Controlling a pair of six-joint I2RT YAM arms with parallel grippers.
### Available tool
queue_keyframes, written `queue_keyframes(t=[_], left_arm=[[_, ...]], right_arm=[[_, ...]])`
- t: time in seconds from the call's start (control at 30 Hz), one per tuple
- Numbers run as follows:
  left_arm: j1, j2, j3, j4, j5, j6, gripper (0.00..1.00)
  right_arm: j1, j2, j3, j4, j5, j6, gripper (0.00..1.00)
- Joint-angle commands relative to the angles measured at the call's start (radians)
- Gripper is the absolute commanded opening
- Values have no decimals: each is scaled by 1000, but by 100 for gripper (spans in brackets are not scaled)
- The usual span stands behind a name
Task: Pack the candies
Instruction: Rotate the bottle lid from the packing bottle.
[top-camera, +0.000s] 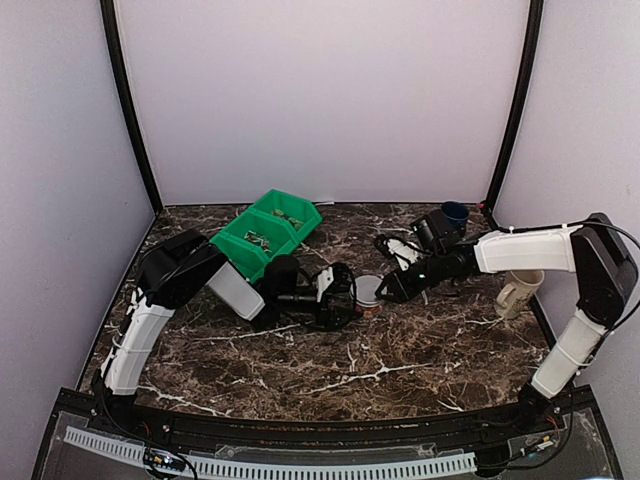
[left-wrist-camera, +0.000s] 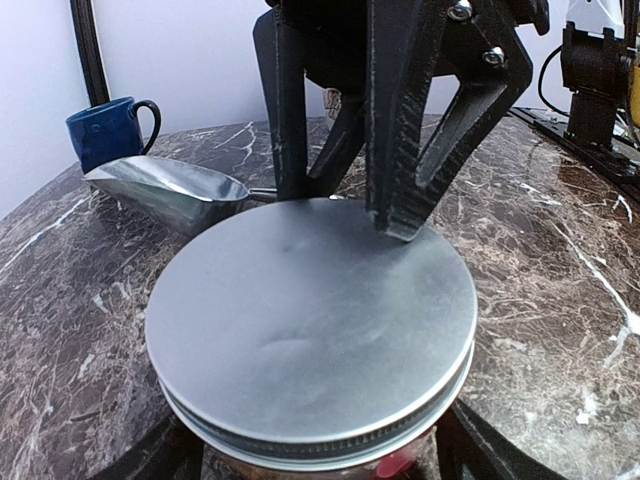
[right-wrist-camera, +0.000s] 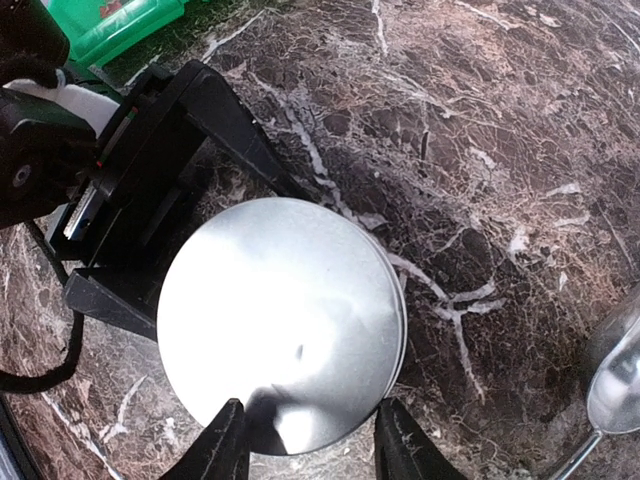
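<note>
1. A small jar (top-camera: 368, 300) stood on the marble counter (top-camera: 420, 370), about midway between the two arms. A flat round lid (left-wrist-camera: 310, 320) lay on its mouth.
2. The candies (left-wrist-camera: 397, 466) showed only as a red spot through the jar's wall just under the lid. How full the jar was could not be told.
3. The left claw (top-camera: 348, 298) reached in from the left, spread wide, with one finger on each side of the jar below the lid. Whether it grasped the jar or only flanked it, I could not tell.
4. The right claw (top-camera: 385, 292) came from the opposite side, its gap narrower than the lid. One fingertip (left-wrist-camera: 404, 225) rested on the lid's top near the rim. Whether it actually held the lid could not be told.
5. A green bin (top-camera: 265, 232) sat at the back left.
6. A metal scoop (left-wrist-camera: 170, 190) lay beyond the jar, near a blue mug (left-wrist-camera: 105, 130).
7. A white mug (top-camera: 518, 292) stood at the right.
</note>
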Motion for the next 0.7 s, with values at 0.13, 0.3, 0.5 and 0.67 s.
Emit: queue_keyframes(t=[0.13,0.3,0.5,0.67], left_arm=[[-4,166,-60,-317,-141,186,81],[-4,167,-58,-319,-138,186,81],[-4,167,-55,-324,-136,187,81],[-4,166,-55,-325,-135,187,81]], right_arm=[[25,-34,-8,-83,-33,-9,44],[27,-90,2,-103,-2,-11,49],[2,-102,50,-77,54,-13,59],[-8,15,151,-56,30,-35,60]])
